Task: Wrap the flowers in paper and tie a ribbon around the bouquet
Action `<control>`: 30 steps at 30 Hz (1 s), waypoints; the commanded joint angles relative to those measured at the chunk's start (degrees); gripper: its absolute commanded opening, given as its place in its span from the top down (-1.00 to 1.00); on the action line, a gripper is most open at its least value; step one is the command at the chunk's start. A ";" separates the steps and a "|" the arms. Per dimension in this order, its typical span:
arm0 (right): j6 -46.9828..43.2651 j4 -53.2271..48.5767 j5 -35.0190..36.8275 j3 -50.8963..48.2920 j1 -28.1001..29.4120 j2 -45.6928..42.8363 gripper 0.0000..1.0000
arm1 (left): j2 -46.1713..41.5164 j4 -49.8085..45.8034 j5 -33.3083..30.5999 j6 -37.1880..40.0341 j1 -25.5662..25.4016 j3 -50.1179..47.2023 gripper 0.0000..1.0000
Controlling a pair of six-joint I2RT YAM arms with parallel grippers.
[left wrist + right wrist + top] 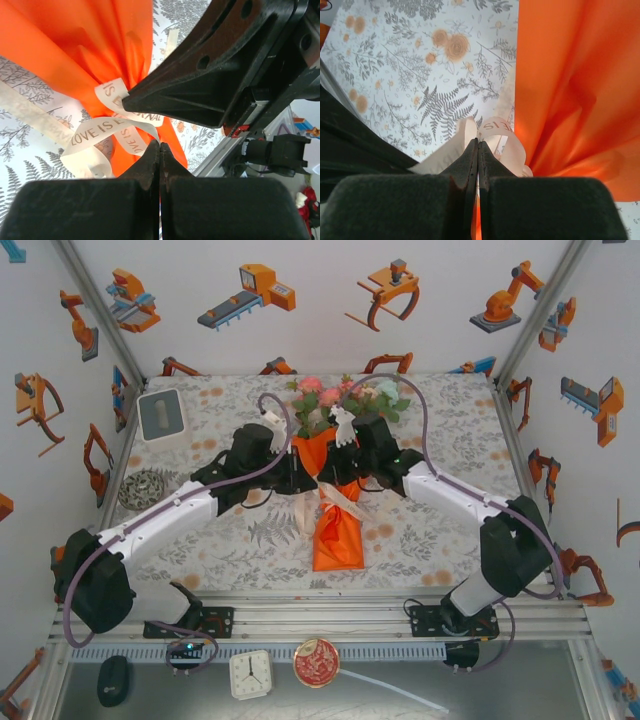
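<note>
Ribbon (pixel 95 132): cream satin, printed "LOVE IS E…"
Paper (pixel 75 45): orange, thin, creased, at the centre
Left gripper (pixel 159 145): closed
Right gripper (pixel 478 142): closed

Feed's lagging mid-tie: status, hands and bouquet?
Left hand shut, right hand shut, tips crowding the ribbon knot. Bouquet wrapped, ribbon round its waist. Grip unclear.

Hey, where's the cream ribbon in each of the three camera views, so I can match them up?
Top external: the ribbon sits at centre, around the neck of the orange paper, with tails trailing toward the arm bases.
Left wrist: the ribbon is left of centre, printed with lettering, cinching the paper's waist.
Right wrist: the ribbon is at bottom centre, looped beside the paper's left edge.
Shared landmark: the orange paper.
</note>
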 commanded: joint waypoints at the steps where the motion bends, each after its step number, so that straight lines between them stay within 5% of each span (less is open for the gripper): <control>1: 0.50 0.94 3.07 1.17 -0.10 -1.33 1.00 | 0.15 5.32 5.82 -4.08 -0.09 -1.88 1.00; 5: 1.01 4.45 0.25 -0.40 -0.15 -1.59 1.00 | 2.58 17.92 13.78 -14.42 -0.53 -4.87 1.00; 10: 5.25 6.42 -11.15 1.96 0.46 3.44 0.99 | 4.85 17.06 12.76 -14.08 -1.31 -3.78 1.00; 14: 5.12 4.20 -15.16 3.32 0.82 4.20 0.66 | 4.46 13.79 10.41 -11.25 -1.31 -2.91 1.00; 17: 3.65 2.58 -12.75 3.04 0.50 0.79 0.25 | 4.46 10.87 8.66 -8.84 -1.36 -2.12 1.00; 26: 7.03 -0.88 -5.18 0.40 -4.14 -7.02 0.23 | 6.05 10.83 8.50 -8.47 -1.30 -1.37 1.00; 30: 9.83 2.52 -9.15 -1.59 -3.94 -5.95 0.22 | 6.61 11.65 9.97 -8.53 -1.43 -0.32 1.00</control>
